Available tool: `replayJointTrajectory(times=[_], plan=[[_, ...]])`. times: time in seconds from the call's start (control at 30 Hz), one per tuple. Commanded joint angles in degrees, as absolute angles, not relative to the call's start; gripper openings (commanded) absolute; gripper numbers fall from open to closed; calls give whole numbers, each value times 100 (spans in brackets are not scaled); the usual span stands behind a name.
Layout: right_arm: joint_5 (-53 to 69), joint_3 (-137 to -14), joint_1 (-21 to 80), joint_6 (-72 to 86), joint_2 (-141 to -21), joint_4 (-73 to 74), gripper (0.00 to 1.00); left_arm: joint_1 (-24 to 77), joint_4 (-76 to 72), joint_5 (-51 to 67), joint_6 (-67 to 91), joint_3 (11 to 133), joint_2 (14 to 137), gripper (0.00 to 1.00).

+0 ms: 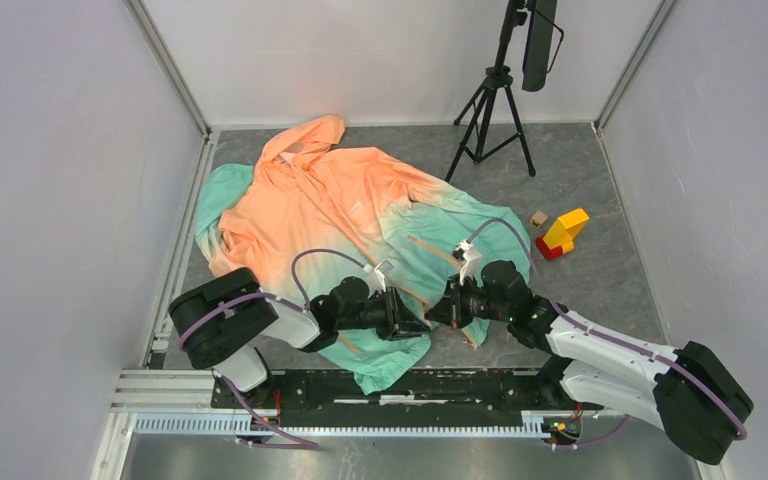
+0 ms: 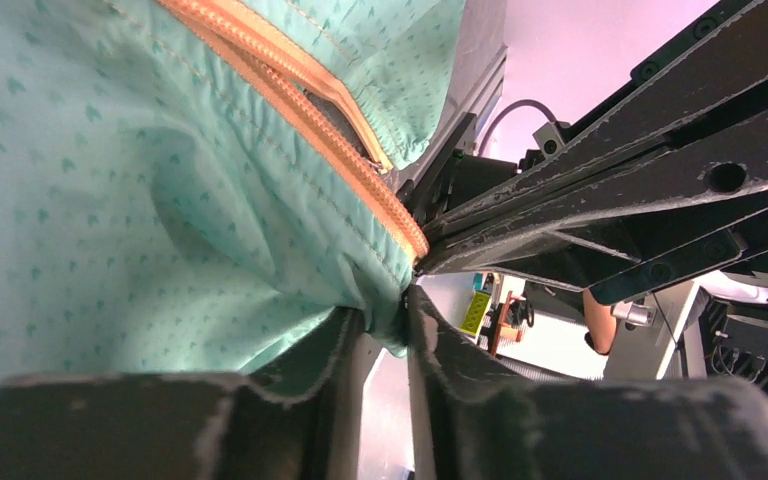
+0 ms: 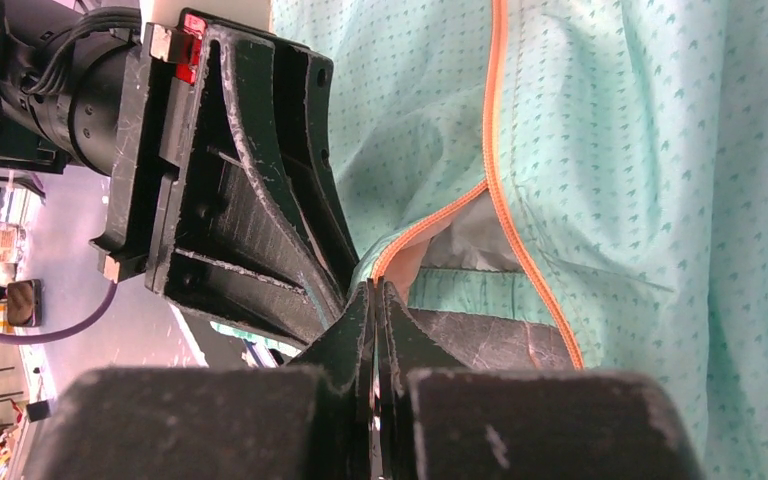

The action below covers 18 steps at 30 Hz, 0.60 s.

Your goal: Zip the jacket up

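Observation:
The jacket (image 1: 330, 200) lies spread on the table, orange at the hood and teal at the hem near my arms. My left gripper (image 1: 415, 325) and right gripper (image 1: 438, 312) meet tip to tip at the hem by the front opening. In the left wrist view the left gripper (image 2: 388, 320) is closing on a fold of teal cloth (image 2: 110, 180) just below the orange zipper (image 2: 300, 110). In the right wrist view the right gripper (image 3: 373, 300) is shut on the jacket edge where the orange zipper (image 3: 495, 150) ends. The zipper slider is hidden.
A black tripod (image 1: 490, 110) stands at the back right. Yellow and red blocks (image 1: 560, 235) and a small wooden cube (image 1: 537, 218) lie right of the jacket. White walls enclose the table, and a metal rail (image 1: 360, 415) runs along the near edge.

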<state>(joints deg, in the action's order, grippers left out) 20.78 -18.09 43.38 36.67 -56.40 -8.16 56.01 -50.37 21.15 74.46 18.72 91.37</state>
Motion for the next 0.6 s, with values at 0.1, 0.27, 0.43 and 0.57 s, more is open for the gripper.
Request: replayJointTrajectory(times=[0.1,0.27,0.43,0.57], plan=[[1678,-2153,4320,2896,-5466,-78,2,5634,-4985,2149,7260,1969,9041,11],[379,-3132,4324,1802,-5589,1990,42,5634,-4371,2120,7013,1988,8787,8],[204,-3594,4569,1797,-5827,2992,53,5634,-3697,2071,6655,2160,8550,7],[436,-3474,5026,1760,-5754,2616,60,5634,-3577,2247,6321,2327,8493,10]])
